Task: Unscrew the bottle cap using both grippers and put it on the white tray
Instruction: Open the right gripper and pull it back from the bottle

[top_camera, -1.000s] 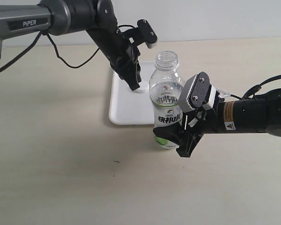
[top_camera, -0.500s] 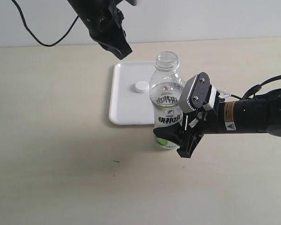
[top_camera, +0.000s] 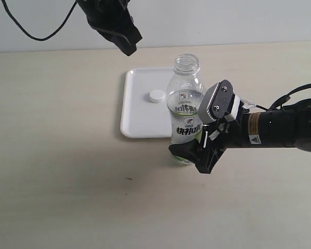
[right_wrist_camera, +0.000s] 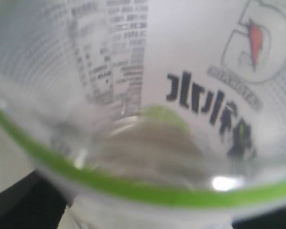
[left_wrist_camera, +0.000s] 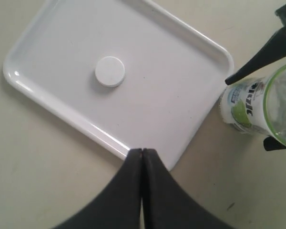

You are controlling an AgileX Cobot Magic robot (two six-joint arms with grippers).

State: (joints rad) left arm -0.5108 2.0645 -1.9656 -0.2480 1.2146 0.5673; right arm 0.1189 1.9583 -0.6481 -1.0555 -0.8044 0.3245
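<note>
The bottle cap (top_camera: 156, 96) lay flat on the white tray (top_camera: 137, 124), toward the tray's far side and apart from its rim, touching nothing else; the left wrist view showed it (left_wrist_camera: 110, 71) as a plain white disc on the tray's bare surface (left_wrist_camera: 181, 95). The left gripper (top_camera: 128, 47) hung above the tray's far edge, well clear of the cap, its two black fingers (left_wrist_camera: 128, 191) pressed flat together with nothing between them. The bottle (top_camera: 186, 98) stood upright on the beige table (top_camera: 57, 155) just beside the tray's near right corner, its threaded neck uncapped. The right gripper (top_camera: 193, 155) reached in from the side away from the tray and was clamped around the bottle's lower body, at the green band of the label. In the right wrist view, the label (right_wrist_camera: 181, 95) filled the picture, blurred and very close.
</note>
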